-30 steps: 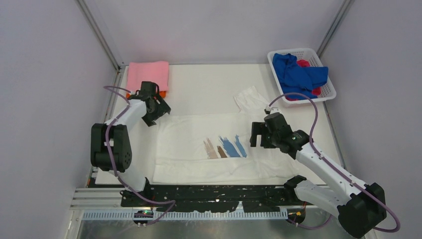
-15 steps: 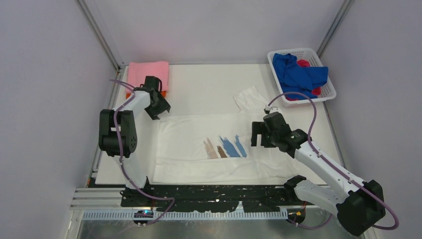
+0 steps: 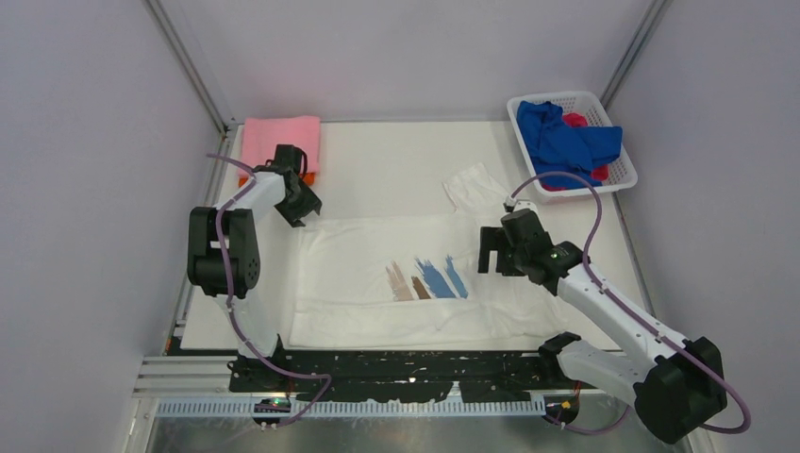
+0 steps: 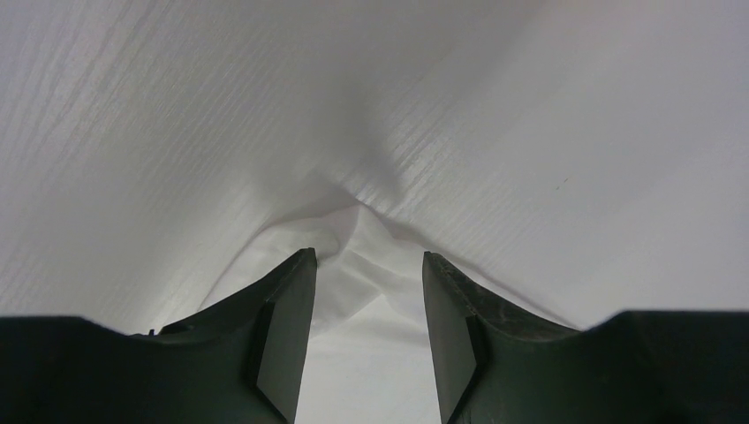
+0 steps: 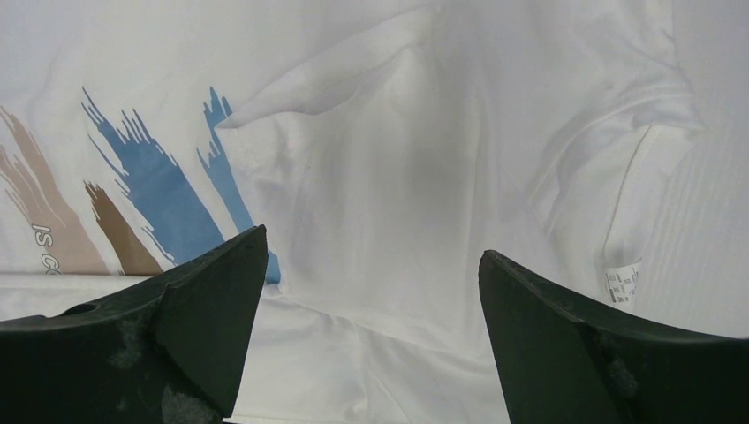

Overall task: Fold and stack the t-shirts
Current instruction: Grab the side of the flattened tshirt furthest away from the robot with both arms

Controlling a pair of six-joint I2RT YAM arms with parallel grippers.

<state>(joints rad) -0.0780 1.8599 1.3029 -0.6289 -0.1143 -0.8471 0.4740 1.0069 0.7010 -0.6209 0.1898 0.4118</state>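
Note:
The white t-shirt [image 3: 358, 283] lies spread flat mid-table, its blue and brown print [image 3: 426, 279] facing up. My left gripper [image 3: 303, 211] is at the shirt's far left corner; in the left wrist view [image 4: 366, 258] its jaws stand apart around a bunched fold of white cloth [image 4: 353, 238]. My right gripper [image 3: 489, 257] is wide open and empty, just above the shirt's right part [image 5: 397, 177], with the print [image 5: 150, 185] to its left. A folded pink shirt [image 3: 280, 142] lies at the far left with an orange one [image 3: 243, 179] peeking from under it.
A white lattice basket [image 3: 618, 176] at the far right holds a blue shirt [image 3: 561, 137] and a red one [image 3: 575, 120]. One white sleeve [image 3: 476, 187] sticks out toward the basket. A care label [image 5: 624, 283] shows at the shirt's right edge.
The left arm has moved its elbow slightly away from the left wall while its gripper stayed by the shirt's far left corner. The right gripper has edged slightly away from me.

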